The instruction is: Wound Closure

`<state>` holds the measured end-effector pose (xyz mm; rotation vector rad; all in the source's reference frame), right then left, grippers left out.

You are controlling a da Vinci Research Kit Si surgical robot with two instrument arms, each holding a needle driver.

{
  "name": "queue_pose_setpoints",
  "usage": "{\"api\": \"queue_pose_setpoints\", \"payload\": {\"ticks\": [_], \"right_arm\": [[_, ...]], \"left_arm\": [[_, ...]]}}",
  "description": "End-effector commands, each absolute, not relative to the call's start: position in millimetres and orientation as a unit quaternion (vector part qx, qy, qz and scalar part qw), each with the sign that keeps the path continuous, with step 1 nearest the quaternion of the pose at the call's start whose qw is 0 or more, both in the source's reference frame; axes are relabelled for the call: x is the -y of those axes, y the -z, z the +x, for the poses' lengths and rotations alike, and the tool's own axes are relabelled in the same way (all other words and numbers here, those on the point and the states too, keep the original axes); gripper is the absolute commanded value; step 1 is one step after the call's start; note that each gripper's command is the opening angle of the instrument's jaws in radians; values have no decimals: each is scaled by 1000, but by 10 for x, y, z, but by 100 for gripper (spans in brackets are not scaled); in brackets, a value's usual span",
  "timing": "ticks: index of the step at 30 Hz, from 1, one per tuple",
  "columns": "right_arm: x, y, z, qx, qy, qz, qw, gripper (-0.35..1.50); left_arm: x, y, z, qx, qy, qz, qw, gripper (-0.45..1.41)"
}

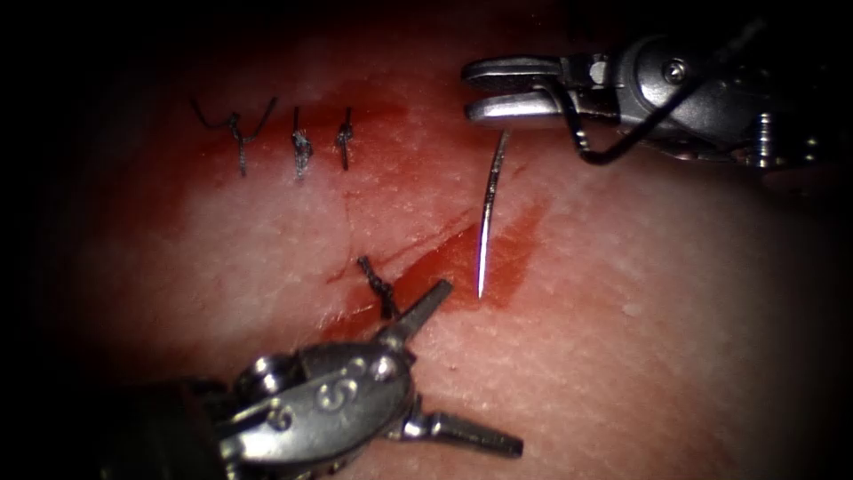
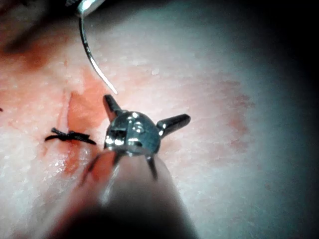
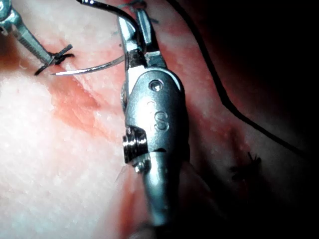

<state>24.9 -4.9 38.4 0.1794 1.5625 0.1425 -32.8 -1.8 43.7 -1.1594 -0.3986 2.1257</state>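
My right tool (image 1: 466,87) comes in at the upper right and holds the curved needle (image 1: 489,209) near its tail end. The needle hangs with its tip down over the red-wet cut (image 1: 444,258), and it does not look to be in the tissue. Dark thread (image 1: 613,151) loops from between the right jaws. The same needle (image 2: 92,55) (image 3: 89,67) and thread (image 3: 224,99) show in the wrist views. My left tool (image 1: 484,364) (image 2: 148,109) stands wide open at the lower middle and holds nothing. Its upper jaw lies beside the nearest knotted stitch (image 1: 378,284).
Three more knotted stitches (image 1: 235,133) (image 1: 300,142) (image 1: 344,138) with short cut ends sit along the cut at the upper left. Red fluid (image 1: 506,258) stains the tissue around the needle tip. Pale tissue (image 1: 640,338) extends to the right.
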Motion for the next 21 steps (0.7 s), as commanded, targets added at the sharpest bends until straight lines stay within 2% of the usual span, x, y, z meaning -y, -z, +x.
{"api": "queue_pose_setpoints", "payload": {"ticks": [1,4,6,9,11,13,14,21], "right_arm": [[42,-394,260,-705,-50,75,704,-35],[40,-401,267,-712,-19,67,699,-35],[40,-407,273,-712,4,63,699,-35],[43,-421,287,-712,54,59,697,-35],[43,-424,291,-715,66,57,693,-35],[42,-426,294,-718,73,54,690,-35],[40,-426,296,-721,80,49,687,-35],[37,-428,305,-726,99,33,679,-35]], "left_arm": [[23,-445,-337,158,-813,-447,337,96],[22,-454,-347,164,-811,-452,334,76],[20,-461,-350,161,-812,-452,334,51],[14,-487,-349,153,-816,-449,330,24],[14,-498,-345,154,-820,-445,325,14],[16,-510,-340,147,-829,-432,321,12],[18,-521,-335,139,-840,-417,318,5],[24,-543,-324,128,-858,-384,317,4]]}}
